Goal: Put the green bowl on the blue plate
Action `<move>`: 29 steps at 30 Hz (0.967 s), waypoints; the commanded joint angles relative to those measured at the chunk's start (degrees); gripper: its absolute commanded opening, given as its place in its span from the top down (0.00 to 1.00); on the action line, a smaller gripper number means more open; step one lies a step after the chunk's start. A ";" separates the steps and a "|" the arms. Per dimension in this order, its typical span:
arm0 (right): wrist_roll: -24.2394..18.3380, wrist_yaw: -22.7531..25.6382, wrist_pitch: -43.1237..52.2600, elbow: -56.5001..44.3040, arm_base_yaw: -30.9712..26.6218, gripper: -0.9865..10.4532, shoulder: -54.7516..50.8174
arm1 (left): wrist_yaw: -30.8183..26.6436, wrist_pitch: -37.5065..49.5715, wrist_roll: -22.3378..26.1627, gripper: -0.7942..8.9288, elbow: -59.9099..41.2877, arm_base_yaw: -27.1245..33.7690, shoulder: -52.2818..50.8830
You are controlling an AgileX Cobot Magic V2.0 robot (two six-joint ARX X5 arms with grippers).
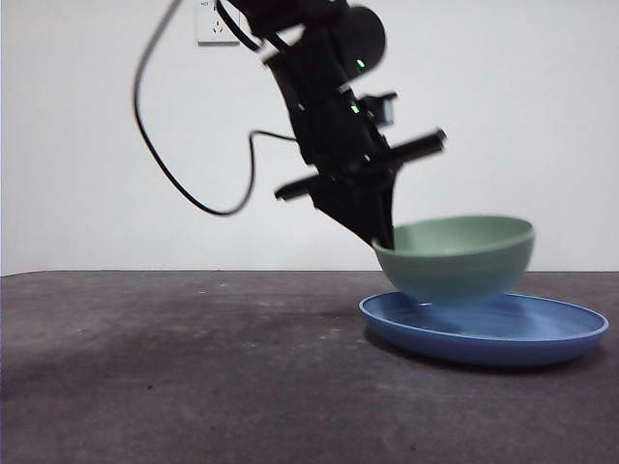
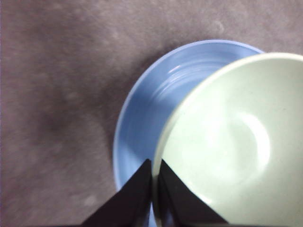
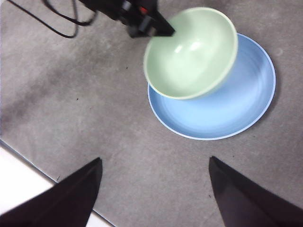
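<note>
The green bowl (image 1: 456,259) hangs upright just above the blue plate (image 1: 484,330), which lies on the table at the right. My left gripper (image 1: 383,240) is shut on the bowl's left rim, one jaw inside and one outside. In the left wrist view the bowl (image 2: 232,146) covers much of the plate (image 2: 142,123), and the left gripper (image 2: 155,182) pinches its rim. The right wrist view shows the bowl (image 3: 191,52) over the plate (image 3: 222,109) from farther off. My right gripper (image 3: 154,189) stands open, well apart from both, with nothing between its jaws.
A black cable (image 1: 164,155) hangs from the left arm over the table's left half. A wall socket (image 1: 215,24) sits high on the white back wall. The table's edge (image 3: 28,175) runs near the right gripper.
</note>
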 commanded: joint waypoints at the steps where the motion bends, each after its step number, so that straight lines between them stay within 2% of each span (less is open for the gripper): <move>1: 0.07 -0.11 0.50 1.09 0.20 0.60 0.33 | 0.11 -0.17 -0.28 0.91 3.89 -0.94 3.80; 12: 0.20 -0.11 0.50 1.09 0.20 0.60 0.35 | 0.07 -0.98 -0.26 0.90 4.98 -1.49 6.36; 19: 0.20 -0.11 0.50 1.09 0.20 0.60 0.33 | 0.09 -2.01 -0.26 0.69 5.01 -1.86 6.36; 29: 0.20 -0.11 0.50 1.09 0.20 0.60 0.35 | 0.09 -8.57 -0.46 0.69 9.97 -1.81 5.99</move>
